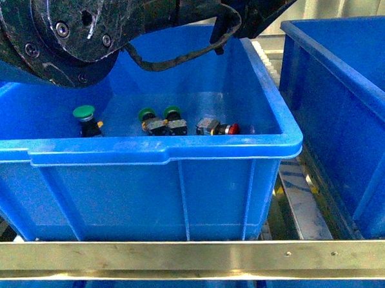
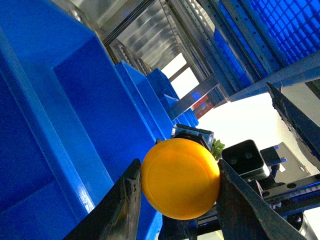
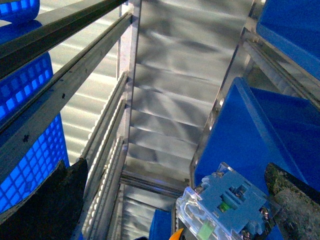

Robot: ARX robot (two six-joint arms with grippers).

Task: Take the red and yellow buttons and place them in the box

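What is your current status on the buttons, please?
Left gripper shut on yellow button. Right gripper: grey switch block against one finger, grip unclear. One red button lying in blue bin; green buttons close beside it.

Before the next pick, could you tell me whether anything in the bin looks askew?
Yes: the red button lies tipped on its side on the floor of the bin, cap pointing toward the right wall, unlike the left green button, which stands upright. Nothing looks spilled or damaged.
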